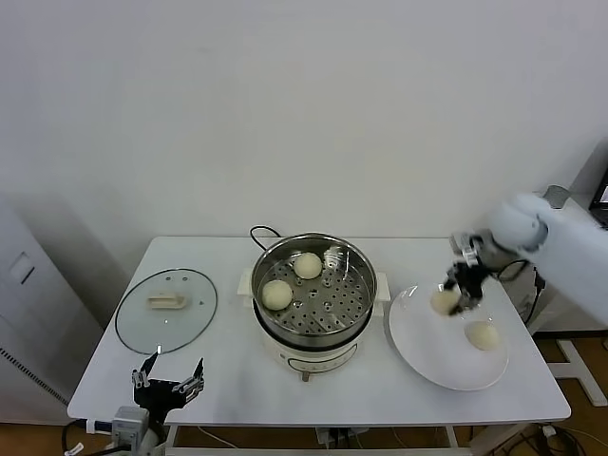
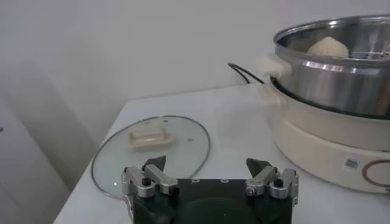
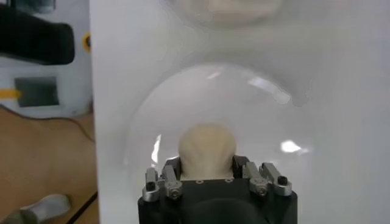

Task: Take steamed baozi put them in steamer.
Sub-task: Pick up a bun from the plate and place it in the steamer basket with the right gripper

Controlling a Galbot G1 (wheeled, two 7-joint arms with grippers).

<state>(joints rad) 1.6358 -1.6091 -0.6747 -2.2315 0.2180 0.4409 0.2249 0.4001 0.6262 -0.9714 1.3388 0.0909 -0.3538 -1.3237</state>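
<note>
The counter (image 1: 361, 399) carries everything, and the order by size runs from the steamer down to the buns. The steamer (image 1: 313, 290) sits mid-counter on its white base, and two baozi (image 1: 277, 294) already lie on its perforated floor, one toward the front-left and one toward the back. To its left lies the glass lid (image 1: 166, 309), flat and out of the way. To its right is the white plate (image 1: 418, 351), which bears at least one of the remaining two buns.

The step in hand looks like the third pick. The right pincer (image 1: 456, 296) is over the plate's near-steamer side, and its fingers (image 3: 172, 167) are clenched against both flanks of a baozi (image 3: 207, 149); the grip appears made, though whether the bun has left the plate cannot be told. The last baozi (image 1: 483, 334) rests free on the plate.

The left pincer (image 1: 168, 385) waits at the counter's front-left edge near the lid, fingers spread wide and grasping nothing.

Next comes a carry leftward high enough to pass the steamer's wall, then a release over a bare patch of the basket floor, away from the two buns already there. The dough is soft, so a gentle hold should matter.
</note>
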